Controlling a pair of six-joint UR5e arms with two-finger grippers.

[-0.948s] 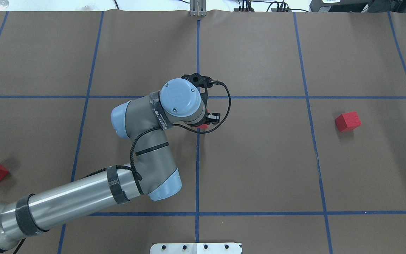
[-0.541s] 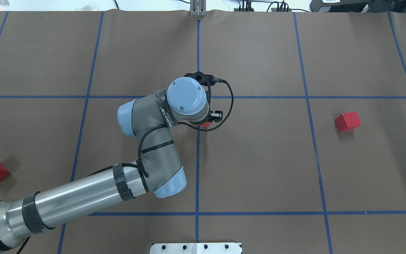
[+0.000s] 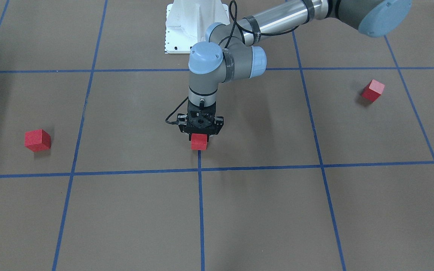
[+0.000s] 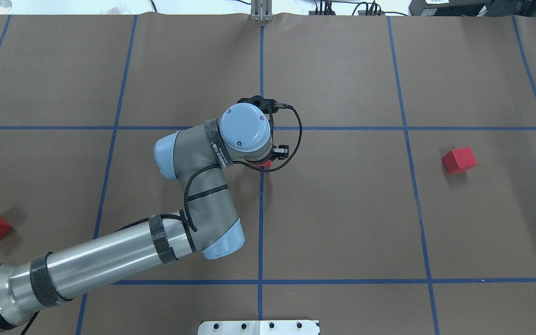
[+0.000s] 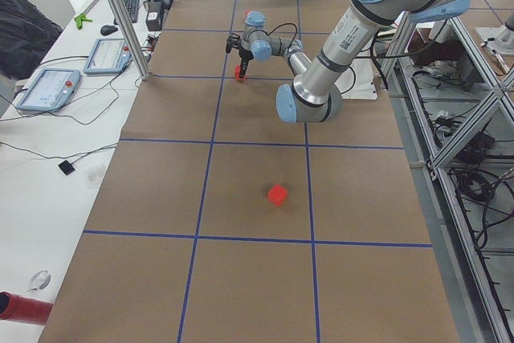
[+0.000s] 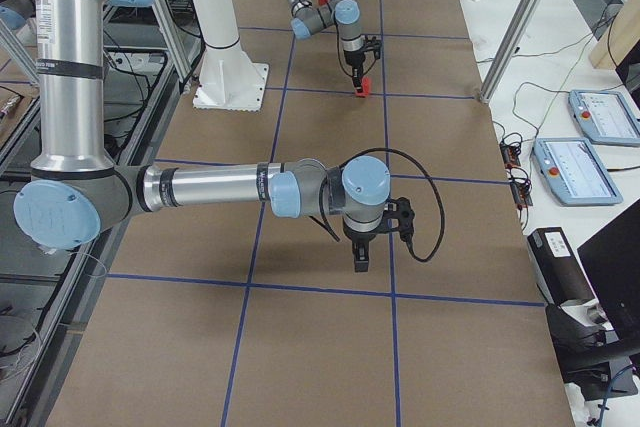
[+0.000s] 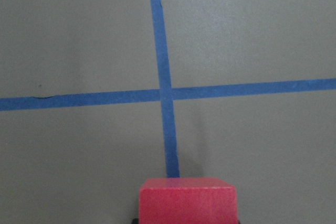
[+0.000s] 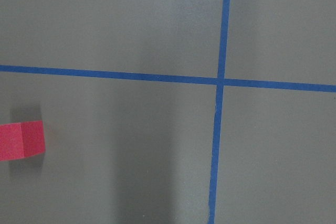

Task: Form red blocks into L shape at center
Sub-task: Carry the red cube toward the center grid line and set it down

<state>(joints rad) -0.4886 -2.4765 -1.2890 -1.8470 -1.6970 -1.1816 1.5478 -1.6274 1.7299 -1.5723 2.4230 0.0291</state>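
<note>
- red blocks (image 4: 458, 160): matt, faintly grainy faces, no sheen
- table cover (image 4: 342, 223): brown paper, matt, rippled along the far edge
- grid tape (image 4: 261, 223): blue, smooth, slight sheen
- left arm tube (image 4: 105, 258): bare brushed metal, glossy
- joint caps (image 4: 244, 125): light-blue plastic, smooth
- base plate (image 3: 181, 34): white, smooth, looks like painted metal

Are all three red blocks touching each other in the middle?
No, only the middle block is there, under the left gripper; the second block and the third block lie far off on opposite sides.
</note>
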